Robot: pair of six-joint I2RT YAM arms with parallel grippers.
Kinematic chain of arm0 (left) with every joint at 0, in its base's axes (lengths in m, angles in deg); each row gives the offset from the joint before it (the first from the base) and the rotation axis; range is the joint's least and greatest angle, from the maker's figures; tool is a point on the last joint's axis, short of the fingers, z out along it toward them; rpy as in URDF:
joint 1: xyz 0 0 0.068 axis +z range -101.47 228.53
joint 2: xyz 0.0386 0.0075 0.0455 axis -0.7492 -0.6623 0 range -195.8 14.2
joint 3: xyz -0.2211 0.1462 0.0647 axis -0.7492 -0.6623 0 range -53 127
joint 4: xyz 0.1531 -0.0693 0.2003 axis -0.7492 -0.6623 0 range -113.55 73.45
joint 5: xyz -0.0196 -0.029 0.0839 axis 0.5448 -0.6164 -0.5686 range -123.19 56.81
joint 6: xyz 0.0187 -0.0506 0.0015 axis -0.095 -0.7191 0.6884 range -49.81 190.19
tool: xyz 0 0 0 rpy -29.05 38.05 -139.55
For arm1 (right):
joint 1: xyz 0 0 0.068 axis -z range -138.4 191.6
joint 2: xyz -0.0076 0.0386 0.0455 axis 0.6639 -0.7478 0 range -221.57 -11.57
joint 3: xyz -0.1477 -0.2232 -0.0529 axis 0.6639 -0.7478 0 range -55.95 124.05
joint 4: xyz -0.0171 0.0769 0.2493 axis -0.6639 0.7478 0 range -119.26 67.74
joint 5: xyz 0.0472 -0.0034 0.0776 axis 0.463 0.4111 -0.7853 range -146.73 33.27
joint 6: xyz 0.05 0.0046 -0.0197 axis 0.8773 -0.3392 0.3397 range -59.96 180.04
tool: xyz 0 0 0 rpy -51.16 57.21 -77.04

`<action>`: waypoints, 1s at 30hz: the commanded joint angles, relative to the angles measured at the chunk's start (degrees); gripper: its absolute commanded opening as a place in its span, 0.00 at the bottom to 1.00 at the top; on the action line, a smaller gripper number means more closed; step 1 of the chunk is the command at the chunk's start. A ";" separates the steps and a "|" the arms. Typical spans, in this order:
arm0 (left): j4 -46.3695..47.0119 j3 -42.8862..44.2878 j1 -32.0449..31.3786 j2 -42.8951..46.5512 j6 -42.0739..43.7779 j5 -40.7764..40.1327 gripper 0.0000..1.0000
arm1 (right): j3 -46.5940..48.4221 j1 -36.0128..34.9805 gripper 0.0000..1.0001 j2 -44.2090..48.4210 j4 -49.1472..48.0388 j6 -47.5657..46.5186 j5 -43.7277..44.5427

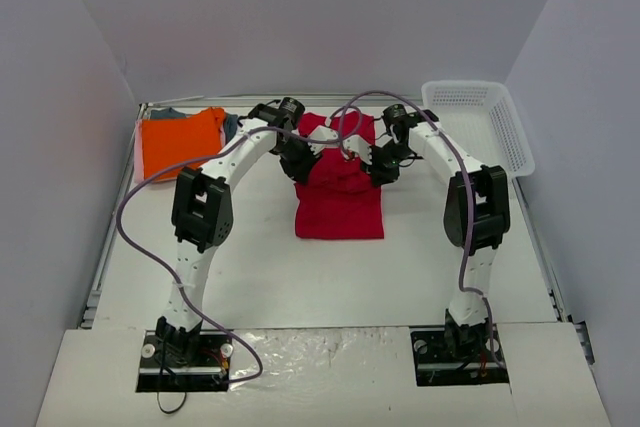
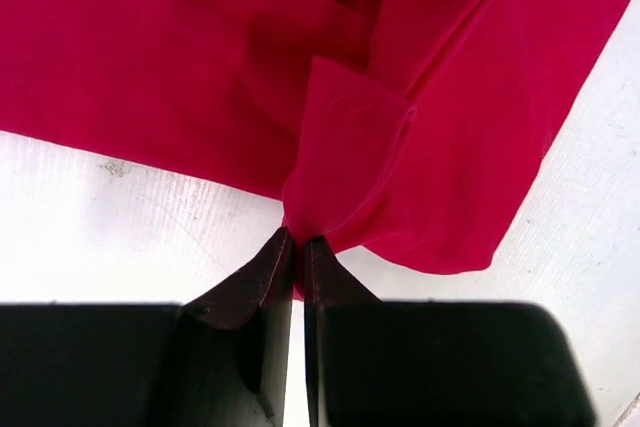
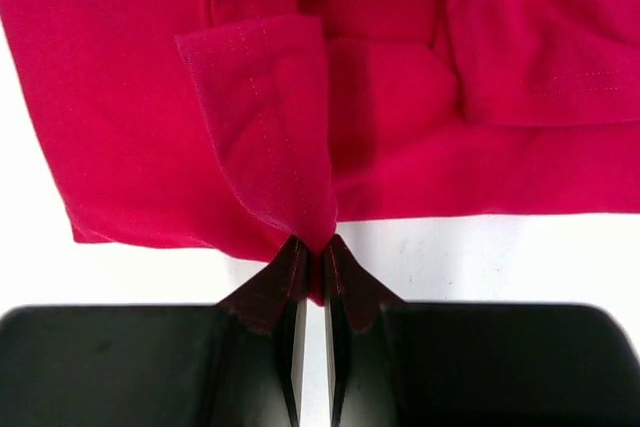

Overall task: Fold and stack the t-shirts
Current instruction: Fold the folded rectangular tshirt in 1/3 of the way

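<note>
Gripping crimson t-shirt folds at their tips, left claw and right claw are, I think, needing even motion, keeping cloth between them taut.

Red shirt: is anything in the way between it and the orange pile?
Nothing lies on the table between the red shirt and the orange shirt at the far left. Only the left arm's own forearm crosses above that gap. The left gripper and right gripper both pinch the red cloth.
</note>
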 commanded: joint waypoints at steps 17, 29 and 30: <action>0.76 11.03 -0.68 -1.02 3.81 -4.32 0.45 | 12.89 1.42 0.49 -6.39 -4.67 8.93 -0.09; 14.54 -23.42 -4.54 27.61 3.45 -13.59 0.53 | -0.80 1.86 0.45 13.20 -5.64 16.48 1.13; 18.12 -27.51 -5.94 32.68 3.89 -16.07 0.60 | -2.30 1.77 0.45 16.17 -5.55 17.80 1.57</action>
